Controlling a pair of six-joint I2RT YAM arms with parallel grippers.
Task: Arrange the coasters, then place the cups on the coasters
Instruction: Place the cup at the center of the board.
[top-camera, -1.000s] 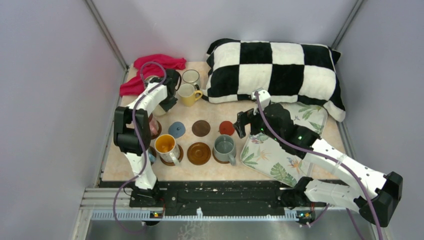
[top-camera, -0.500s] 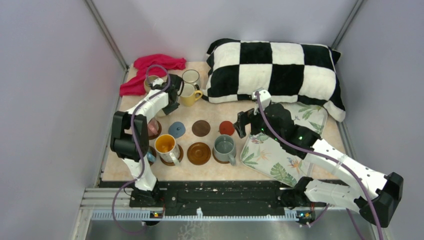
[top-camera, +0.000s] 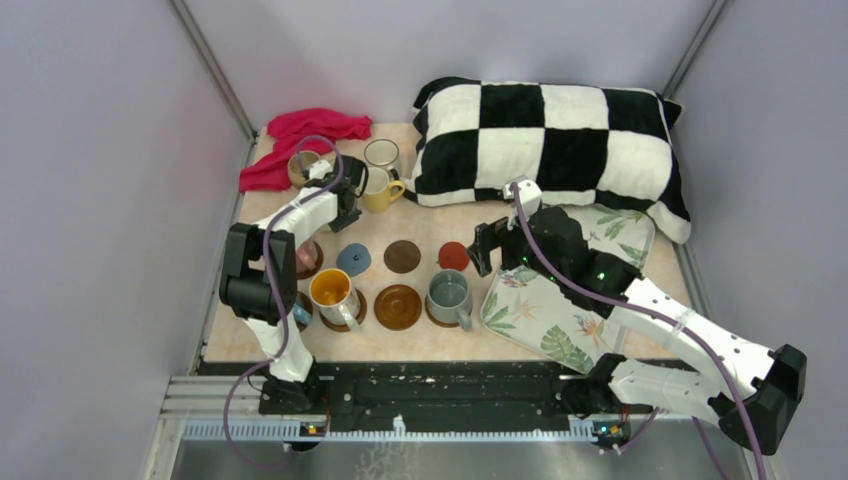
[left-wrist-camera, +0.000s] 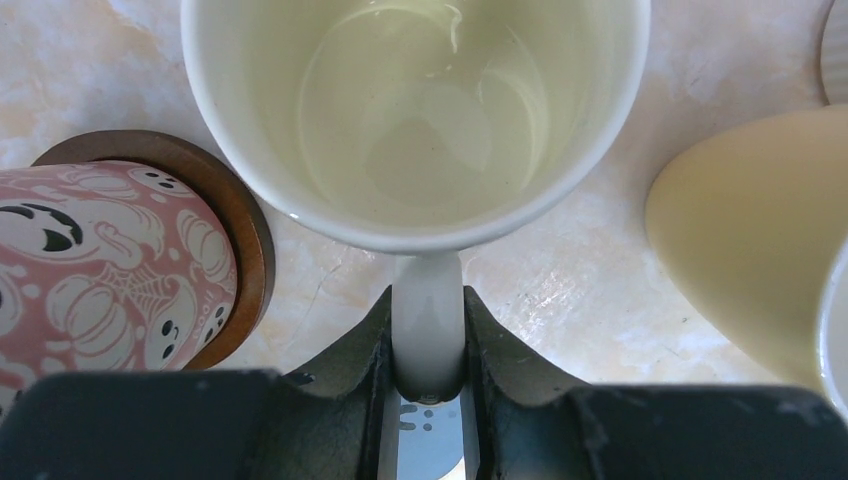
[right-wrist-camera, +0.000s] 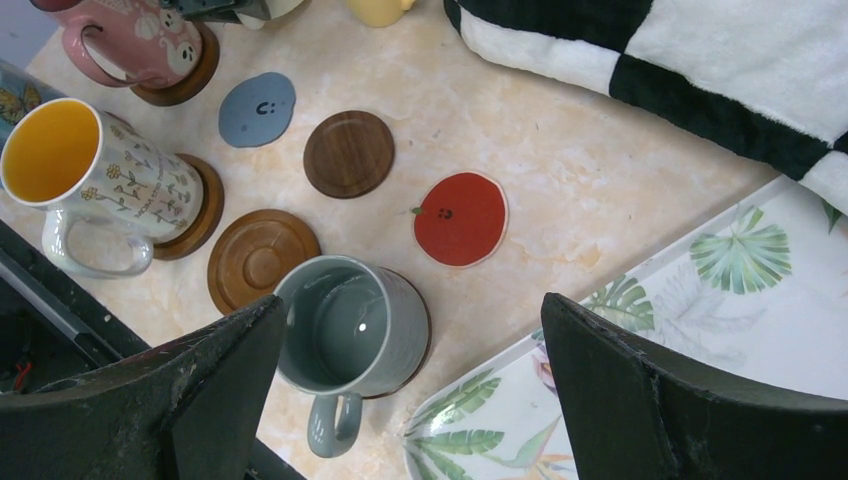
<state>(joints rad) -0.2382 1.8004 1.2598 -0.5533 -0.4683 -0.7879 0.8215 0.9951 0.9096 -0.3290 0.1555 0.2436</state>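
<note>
- Cream mug (left-wrist-camera: 420, 100): empty, seen from above in the left wrist view; handle pinched between the left fingers (left-wrist-camera: 350, 350). Sits between the pink ghost-print mug (left-wrist-camera: 100, 260) and the yellow mug (left-wrist-camera: 750, 250), at the far left of the counter (left-wrist-camera: 600, 290). Cannot tell whether lifted or resting.
- Pink ghost-print mug: stands on a brown coaster (left-wrist-camera: 245, 230).
- Right fingers (right-wrist-camera: 200, 390): spread wide, holding nothing; hover to the right of the red coaster, beside the leaf-print tray (right-wrist-camera: 700, 330).
- Grey mug: stands on a dark coaster (right-wrist-camera: 420, 320), handle toward the near edge.
- Floral mug (right-wrist-camera: 90, 170), orange inside: stands on a second brown coaster (right-wrist-camera: 205, 215).
- Ridged brown coaster (right-wrist-camera: 262, 260): bare, between floral mug and grey mug.
- Blue-grey coaster (right-wrist-camera: 257, 109), dark wooden coaster (right-wrist-camera: 349, 153), red coaster (right-wrist-camera: 461, 219): bare, in a row behind the mugs.
- Tan mug (top-camera: 302, 165), pale mug (top-camera: 381, 155): far left, by the red cloth (top-camera: 320, 125).
- Checkered pillow (top-camera: 550, 140): back right, over the tray's far end.
</note>
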